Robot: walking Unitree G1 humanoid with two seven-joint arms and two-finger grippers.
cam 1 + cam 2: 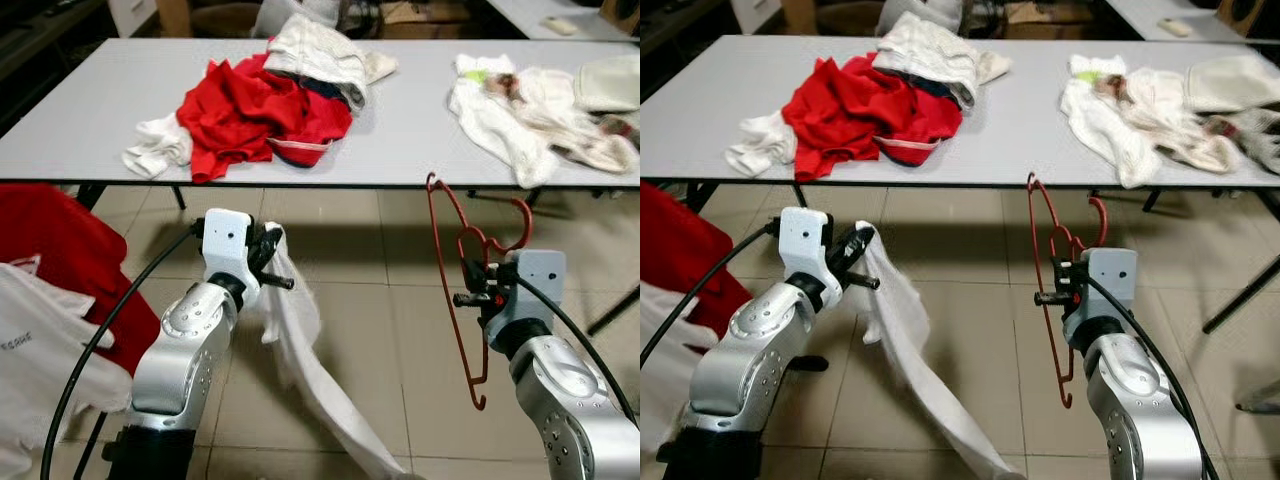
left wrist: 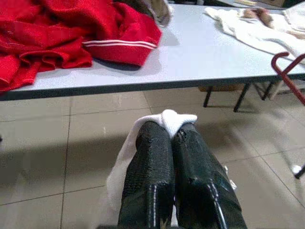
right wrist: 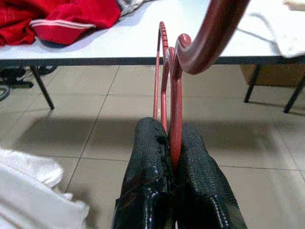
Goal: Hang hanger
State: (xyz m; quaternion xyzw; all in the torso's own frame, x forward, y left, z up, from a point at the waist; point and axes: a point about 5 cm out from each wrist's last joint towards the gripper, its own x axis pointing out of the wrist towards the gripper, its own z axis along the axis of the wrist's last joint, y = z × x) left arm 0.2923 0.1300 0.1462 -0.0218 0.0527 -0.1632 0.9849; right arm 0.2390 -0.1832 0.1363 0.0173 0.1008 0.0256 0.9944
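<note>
Red plastic clothes hanger (image 1: 462, 300) stands nearly upright in front of a long grey table (image 1: 420, 130), its hook curling at table-edge height and its lower arm reaching down toward the beige tiled floor (image 1: 380, 330). The right gripper (image 3: 170, 138) holds it low before the table, black fingers (image 3: 147, 176) pressed together on the hanger's thin red bars just below the hook. To the left, the left gripper (image 2: 172, 131) pinches a white cloth garment (image 1: 300, 350) between its closed fingers; the fabric bulges over the fingertips and trails down to the floor between the two silver arms. On the table lie a heap of red clothing (image 1: 250, 115) with a white-striped edge, a pale folded garment (image 1: 320, 50) resting on top of it, a small white cloth (image 1: 160, 145) at the heap's left side, and a spread of white, stained laundry (image 1: 540, 115) toward the right end. More red and white fabric (image 1: 50, 300) sits at the robot's far left.
</note>
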